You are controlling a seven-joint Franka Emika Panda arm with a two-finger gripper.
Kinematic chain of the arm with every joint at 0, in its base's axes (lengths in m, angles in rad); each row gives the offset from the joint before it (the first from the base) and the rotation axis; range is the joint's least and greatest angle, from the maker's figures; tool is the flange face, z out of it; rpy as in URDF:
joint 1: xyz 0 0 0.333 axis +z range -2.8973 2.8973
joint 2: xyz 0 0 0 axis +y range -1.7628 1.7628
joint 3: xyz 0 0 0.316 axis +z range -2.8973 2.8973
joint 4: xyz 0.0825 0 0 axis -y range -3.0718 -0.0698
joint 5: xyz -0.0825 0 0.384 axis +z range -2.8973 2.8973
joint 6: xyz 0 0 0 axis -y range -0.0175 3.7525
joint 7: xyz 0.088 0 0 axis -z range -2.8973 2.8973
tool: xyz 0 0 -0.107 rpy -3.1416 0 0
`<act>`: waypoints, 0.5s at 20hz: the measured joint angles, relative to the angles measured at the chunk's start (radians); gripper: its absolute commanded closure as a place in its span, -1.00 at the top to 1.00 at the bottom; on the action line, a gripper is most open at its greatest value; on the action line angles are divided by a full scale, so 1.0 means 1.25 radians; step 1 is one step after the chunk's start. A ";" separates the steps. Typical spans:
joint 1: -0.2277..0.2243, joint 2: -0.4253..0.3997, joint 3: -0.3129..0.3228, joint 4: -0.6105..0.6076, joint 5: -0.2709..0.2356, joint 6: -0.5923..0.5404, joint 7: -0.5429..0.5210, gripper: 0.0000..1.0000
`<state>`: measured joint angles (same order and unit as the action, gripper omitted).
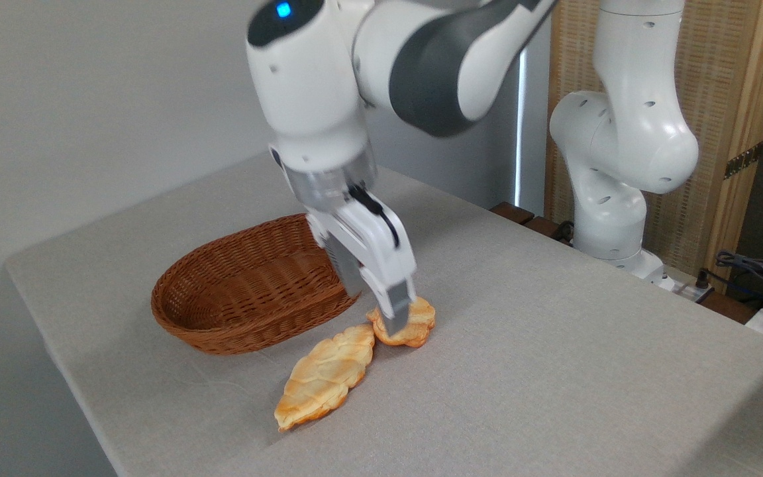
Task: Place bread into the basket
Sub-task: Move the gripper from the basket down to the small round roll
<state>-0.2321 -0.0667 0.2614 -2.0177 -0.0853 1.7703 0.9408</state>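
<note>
Surface (pixel 554 371) first, then basket (pixel 236 298) sitting empty, with loaf (pixel 325 374) touching its neighbour, bread (pixel 414 324), just right of the basket. Claw (pixel 385 311) is spread, fingers above the bun, nothing gripped yet. Best move, I'd say: sink lower, centre up, pinch the scalloped sides, and don't nudge that loaf!

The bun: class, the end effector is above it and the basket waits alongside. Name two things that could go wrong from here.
1. The bun lies against the tip of the braided loaf, so closing on it could nudge or drag the loaf.
2. The end effector covers only the bun's left part; an off-centre grip might let it tip or slip out on the way to the basket.
</note>
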 measured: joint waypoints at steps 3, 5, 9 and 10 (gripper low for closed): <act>-0.001 -0.001 0.001 -0.046 0.032 0.000 0.000 1.00; -0.002 -0.002 0.001 -0.060 0.035 0.001 0.000 1.00; -0.006 -0.009 -0.002 -0.072 0.035 0.001 0.000 1.00; -0.007 -0.009 -0.003 -0.077 0.035 0.001 0.000 1.00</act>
<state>-0.2413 -0.0779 0.2579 -2.1145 -0.0410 1.7710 0.9408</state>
